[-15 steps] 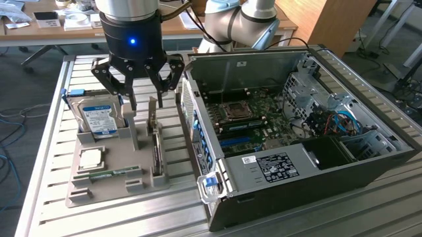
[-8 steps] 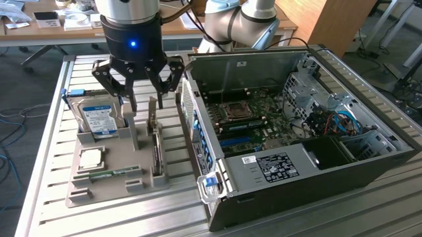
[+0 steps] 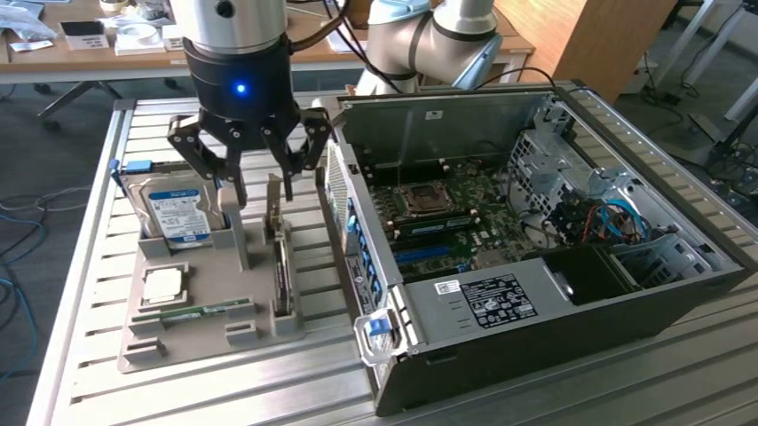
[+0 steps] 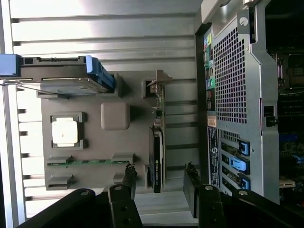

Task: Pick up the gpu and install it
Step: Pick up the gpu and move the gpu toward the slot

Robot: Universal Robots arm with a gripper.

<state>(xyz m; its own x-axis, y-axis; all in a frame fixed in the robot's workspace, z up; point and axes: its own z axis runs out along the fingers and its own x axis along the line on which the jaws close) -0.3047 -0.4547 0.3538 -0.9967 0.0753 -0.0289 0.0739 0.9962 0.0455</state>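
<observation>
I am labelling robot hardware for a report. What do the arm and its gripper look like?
The arm has pale grey tubes and rounded joints. Its wrist is a silver cylinder. The gripper has a black round body with a small blue light and black linked fingers.

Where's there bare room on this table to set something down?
Free: the slatted table on the near side of the grey tray, and the strip between tray and table edge on the exterior view's left. Crowded: the narrow gap between tray and computer case, with the gripper open above the gpu there.
</observation>
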